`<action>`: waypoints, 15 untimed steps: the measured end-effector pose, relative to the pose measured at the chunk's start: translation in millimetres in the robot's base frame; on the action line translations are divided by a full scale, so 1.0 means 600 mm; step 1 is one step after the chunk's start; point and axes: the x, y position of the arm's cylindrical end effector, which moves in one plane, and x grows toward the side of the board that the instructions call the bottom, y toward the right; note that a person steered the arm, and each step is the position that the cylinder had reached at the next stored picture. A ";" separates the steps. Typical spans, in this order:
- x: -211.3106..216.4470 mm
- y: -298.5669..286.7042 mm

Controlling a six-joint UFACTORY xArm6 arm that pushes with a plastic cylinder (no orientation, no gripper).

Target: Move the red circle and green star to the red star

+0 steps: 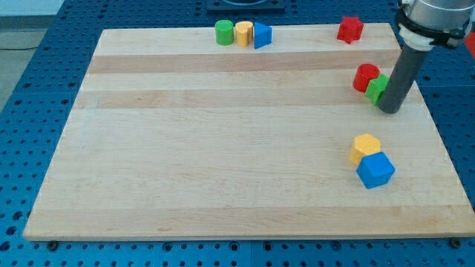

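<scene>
The red star (350, 29) sits near the top right corner of the wooden board (223, 148). The red circle (365, 77) lies at the right side, below the red star. The green star (377, 89) touches the red circle's lower right side and is partly hidden by the rod. My tip (390, 110) rests on the board right against the green star's right side, at its lower edge.
A green cylinder (224, 32), a yellow cylinder (243, 33) and a blue triangle-like block (263, 35) stand in a row at the top middle. A yellow hexagon-like block (365, 147) and a blue cube (375, 170) touch each other at the lower right.
</scene>
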 end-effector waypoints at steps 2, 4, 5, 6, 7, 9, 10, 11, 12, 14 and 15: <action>-0.054 -0.018; -0.117 -0.018; -0.154 -0.026; -0.184 -0.026; -0.200 -0.026; -0.222 -0.026; -0.167 -0.024; -0.135 -0.083; -0.165 -0.162; -0.252 -0.144; -0.264 -0.132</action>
